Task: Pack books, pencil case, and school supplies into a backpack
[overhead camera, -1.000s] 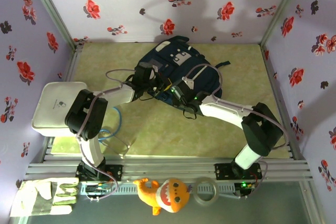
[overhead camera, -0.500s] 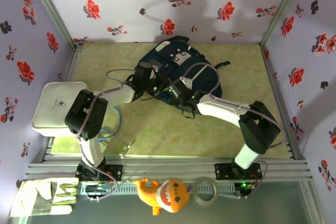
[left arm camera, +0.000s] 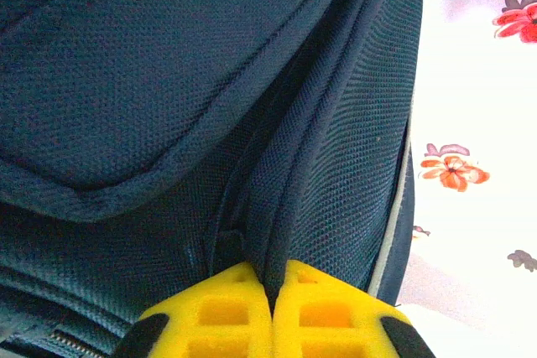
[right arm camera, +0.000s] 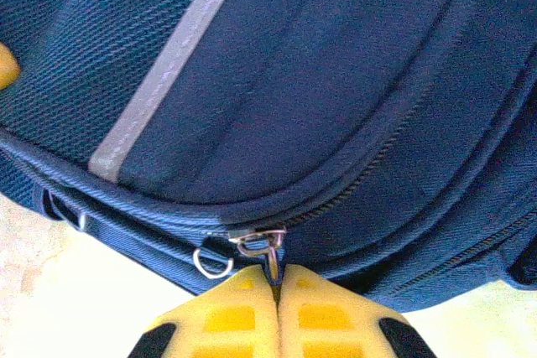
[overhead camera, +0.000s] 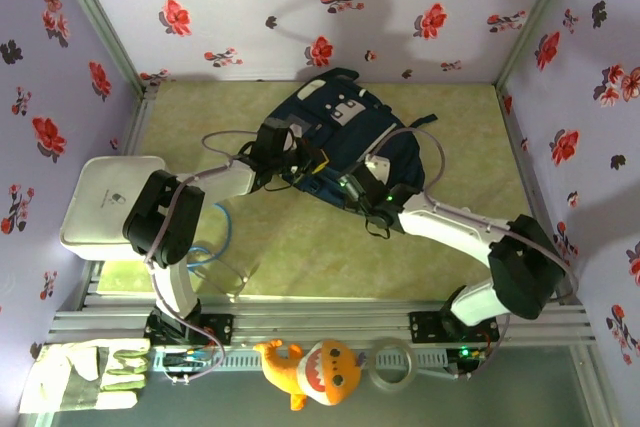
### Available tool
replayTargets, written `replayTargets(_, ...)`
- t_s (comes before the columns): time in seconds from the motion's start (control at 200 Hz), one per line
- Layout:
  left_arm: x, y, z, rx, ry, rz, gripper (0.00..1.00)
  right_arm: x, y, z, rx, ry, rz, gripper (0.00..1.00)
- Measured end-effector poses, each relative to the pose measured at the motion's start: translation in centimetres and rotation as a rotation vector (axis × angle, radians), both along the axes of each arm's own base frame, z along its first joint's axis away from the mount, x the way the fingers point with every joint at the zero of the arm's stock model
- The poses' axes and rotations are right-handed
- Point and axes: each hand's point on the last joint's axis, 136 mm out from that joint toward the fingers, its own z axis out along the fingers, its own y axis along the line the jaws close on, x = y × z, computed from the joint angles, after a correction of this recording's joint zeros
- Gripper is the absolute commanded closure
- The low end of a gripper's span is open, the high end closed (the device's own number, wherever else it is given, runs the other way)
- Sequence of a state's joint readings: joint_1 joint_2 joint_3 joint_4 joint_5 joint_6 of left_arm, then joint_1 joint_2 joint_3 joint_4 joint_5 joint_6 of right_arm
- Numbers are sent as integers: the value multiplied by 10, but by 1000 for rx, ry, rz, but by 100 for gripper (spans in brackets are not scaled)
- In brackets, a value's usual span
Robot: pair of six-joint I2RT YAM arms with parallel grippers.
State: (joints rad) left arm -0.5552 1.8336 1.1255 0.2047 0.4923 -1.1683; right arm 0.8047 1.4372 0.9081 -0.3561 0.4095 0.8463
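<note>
At the far middle of the table [overhead camera: 250,237], backpack [overhead camera: 345,132] lies front-up, long axis far-to-near. Left claw [left arm camera: 271,291] pinches a fabric fold on its left side, and right claw [right arm camera: 276,278] is clamped on the zipper pull [right arm camera: 267,245] at its near edge.

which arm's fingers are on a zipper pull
The right arm's fingers, shut on the metal zipper pull of the backpack; the left arm's fingers pinch only a fabric fold.
</note>
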Motion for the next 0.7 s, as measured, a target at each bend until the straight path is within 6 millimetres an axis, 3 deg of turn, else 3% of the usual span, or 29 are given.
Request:
replayTargets(0.2, -1, 0, -1, 8, -11, -12, 100, 5, -18, -5, 45, 28, -38, 95)
replayTargets(0.465, 0, 3, -6, 20, -10, -19, 100, 10, -24, -12, 39, 64, 20, 77)
replayTargets(0.7, 3, 7, -11, 22, 3, -16, 100, 11, -21, -25, -22, 97, 122, 79)
